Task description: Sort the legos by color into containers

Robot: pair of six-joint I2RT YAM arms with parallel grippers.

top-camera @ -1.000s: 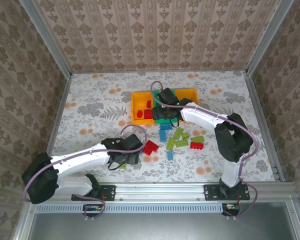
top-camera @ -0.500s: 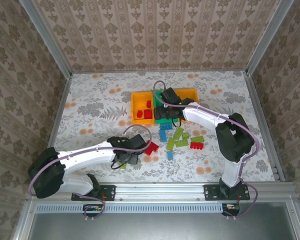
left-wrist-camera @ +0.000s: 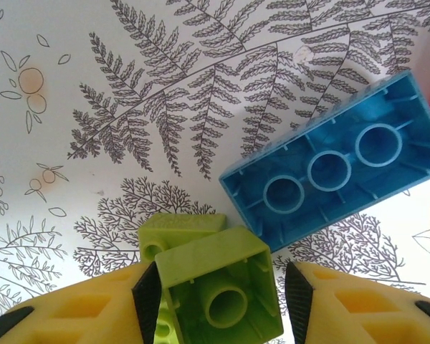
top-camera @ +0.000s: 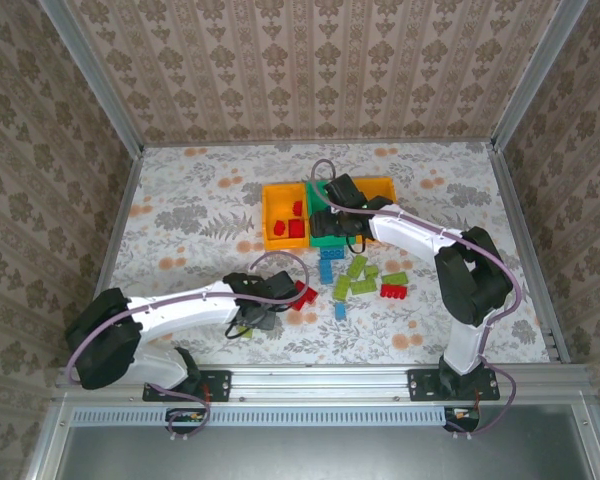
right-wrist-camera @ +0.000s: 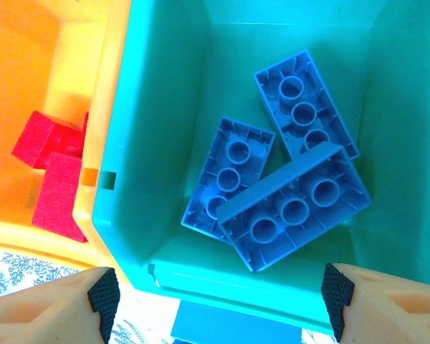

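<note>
nearby, blue lego [left-wrist-camera: 330, 172], beside lime lego [left-wrist-camera: 222, 294]

Blue legos [right-wrist-camera: 294, 208] (three) in green bin [right-wrist-camera: 165, 107].

Glossy smooth plastic legos [left-wrist-camera: 330, 172] and green bin [right-wrist-camera: 165, 107]; matt printed table covering [left-wrist-camera: 93, 86]; dull metal frame rail [top-camera: 320, 380].

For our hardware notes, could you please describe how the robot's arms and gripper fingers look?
The left arm and right arm have white links, black joints and looping purplish cables. Their fingers are yellow to orange with black pads.
</note>
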